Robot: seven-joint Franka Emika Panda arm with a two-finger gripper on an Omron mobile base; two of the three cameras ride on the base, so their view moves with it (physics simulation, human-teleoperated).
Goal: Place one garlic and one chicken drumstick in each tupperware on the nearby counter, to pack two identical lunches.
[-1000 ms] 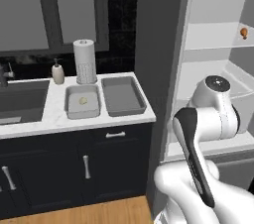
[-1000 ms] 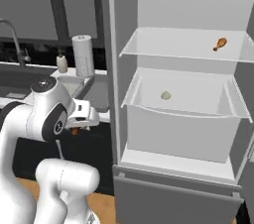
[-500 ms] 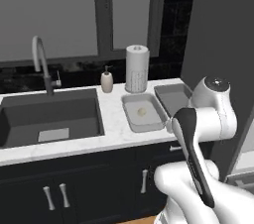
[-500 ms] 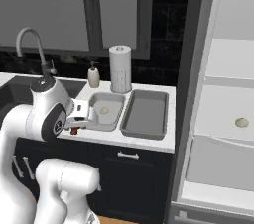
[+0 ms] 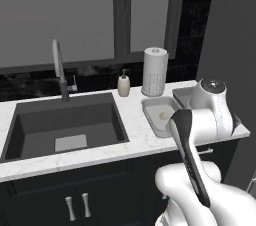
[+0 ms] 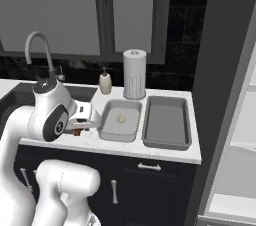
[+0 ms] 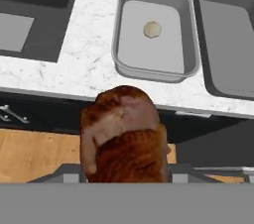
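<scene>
At the left of the scene sits the dark sink with its faucet, sunk into the white marbled desk; I read it as no part of the job, just a thing to steer clear of. My pincer hangs at the near edge of that desk, short of the trays, and it is pinching a chicken drumstick, the browned meat bulging up between the tips in the hand view. I judge it is held out over the cabinet front because the carry is not finished. Just right of the pincer lies the left tupperware, with one garlic already resting near its middle, so it wants only the drumstick. Beside it, almost touching, the right tupperware lies bare. Behind them stand a soap bottle and the paper-towel roll, kept far back, leaving a free drop from the near side.
</scene>
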